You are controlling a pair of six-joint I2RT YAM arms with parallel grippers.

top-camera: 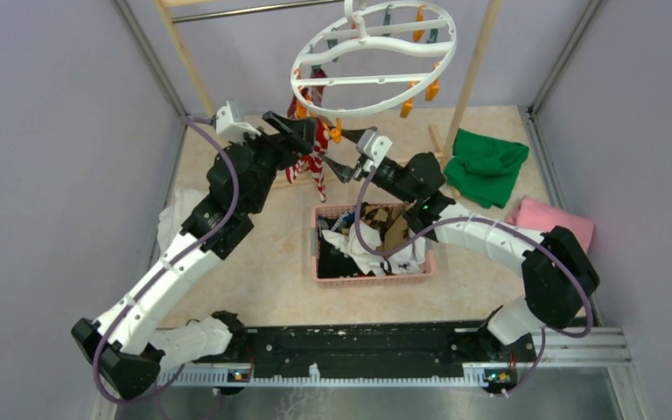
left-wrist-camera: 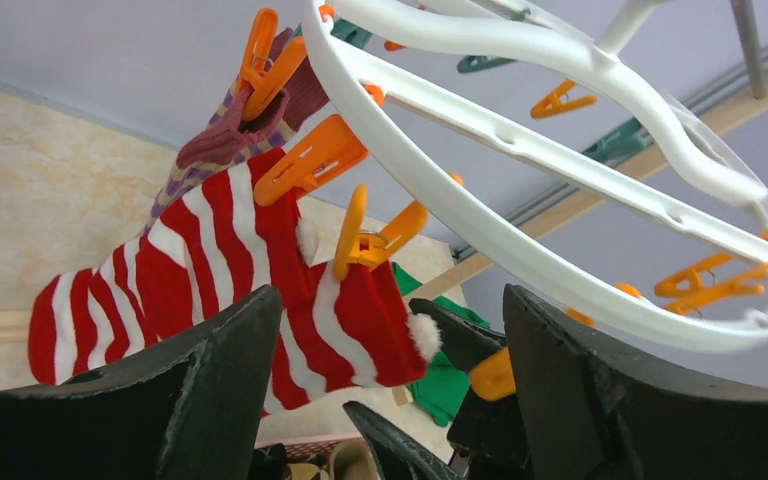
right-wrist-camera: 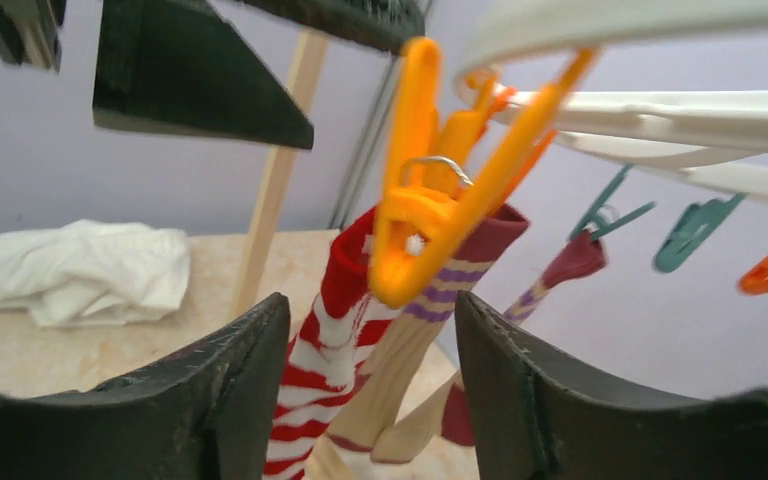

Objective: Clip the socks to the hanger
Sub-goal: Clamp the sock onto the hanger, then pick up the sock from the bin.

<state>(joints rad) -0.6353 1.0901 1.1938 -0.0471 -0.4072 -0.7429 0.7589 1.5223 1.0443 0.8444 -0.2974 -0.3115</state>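
Surface [top-camera: 254,289]: beige, purple walls round it.
L gripper [left-wrist-camera: 390,300]: jaws wide apart, nothing held; sits just under hanger rim.
R gripper [right-wrist-camera: 372,305]: jaws apart, nothing held; orange peg [right-wrist-camera: 420,200] just above the gap.
Red-white sock [left-wrist-camera: 210,270]: striped, white pompoms, clipped by orange pegs, hangs off ring.
Tan sock [right-wrist-camera: 410,350]: maroon cuff, purple stripes, pegged right beside it.
Hanger [left-wrist-camera: 520,145]: white ring w/ crossbars, orange + teal pegs, hangs above surface.
Basket [top-camera: 324,278]: pink, clothes inside, btwn the arms.

Above the hanger [top-camera: 373,61] its hook [top-camera: 353,10] runs off the top edge, below its near rim the red-and-white striped sock [top-camera: 318,175] is partly hidden behind the left gripper [top-camera: 308,136], and the orange peg [right-wrist-camera: 410,215] under its rim is blurred.
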